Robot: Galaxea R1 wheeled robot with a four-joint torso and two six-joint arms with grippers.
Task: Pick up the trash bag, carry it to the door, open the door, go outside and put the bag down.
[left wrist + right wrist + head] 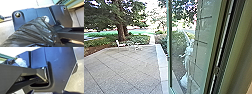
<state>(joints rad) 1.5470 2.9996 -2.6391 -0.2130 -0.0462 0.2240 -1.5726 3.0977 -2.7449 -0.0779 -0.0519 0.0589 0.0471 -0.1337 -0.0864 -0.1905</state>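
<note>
Glass door standing open, hinged at its right. Through its pane a pale upright figure, badly blurred; person, statue or reflection, cannot say. Door's lower end cut off.

Trash bag close before the left wrist camera: dark, thin plastic, creased, catching light. It hides part of the robot's own dark plate, and its lower part runs out of view. Small whitish patch at its peak, nature unclear. From the right wrist, a white crumpled patch, partly behind the robot's jointed bar; could be the same stuff, not certain. How far the bag is from the door, cannot tell.

Arms: both wrist cameras angled down across the robot's plate, the ground bright past its edge. Left wrist near the bag — full bend of either arm not readable.

Left gripper: opening and hold cannot be told, though the bag is right by that wrist. Right gripper: opening cannot be told either, nor whether it has hold of anything.

Left of the door, paving with straight joints, a paler strip between it and the door. Well beyond the door: white seat, low shrubs, tree trunk.
</note>
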